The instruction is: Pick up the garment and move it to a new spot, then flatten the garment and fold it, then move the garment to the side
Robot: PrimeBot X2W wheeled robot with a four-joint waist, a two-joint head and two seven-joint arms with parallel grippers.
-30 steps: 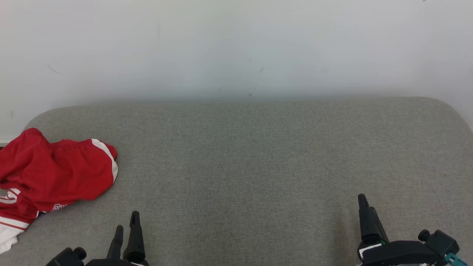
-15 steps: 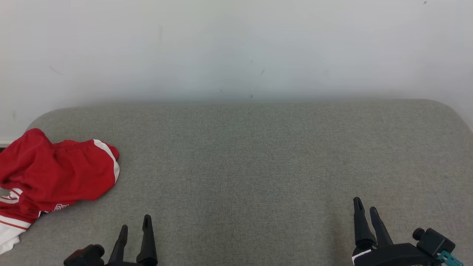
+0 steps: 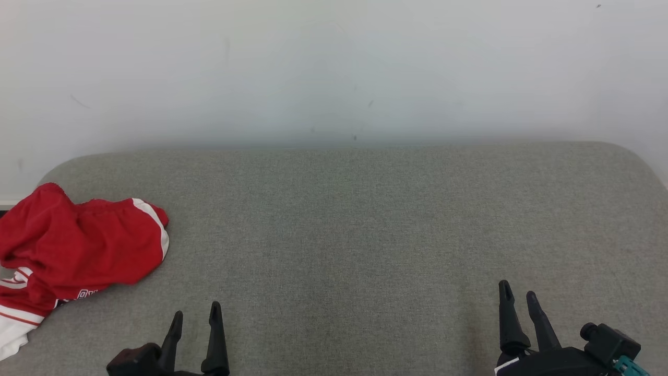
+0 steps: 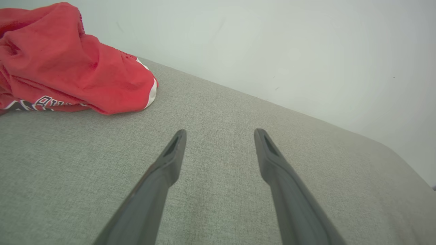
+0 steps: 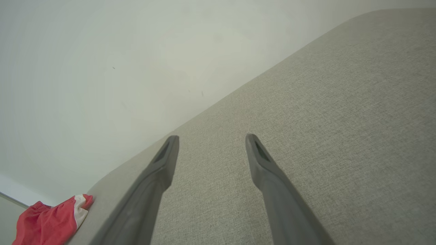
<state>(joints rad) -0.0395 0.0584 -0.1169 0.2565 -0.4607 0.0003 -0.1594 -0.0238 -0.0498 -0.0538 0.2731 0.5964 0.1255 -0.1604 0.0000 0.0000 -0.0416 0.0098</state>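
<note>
Nothing looks done yet: the red garment lies crumpled at the left edge of the grey cushion, apart from both grippers. My left gripper and right gripper hang spread, holding nothing. All 3 steps remain, I judge. Bare cushion lies between; a white wall stands behind
</note>
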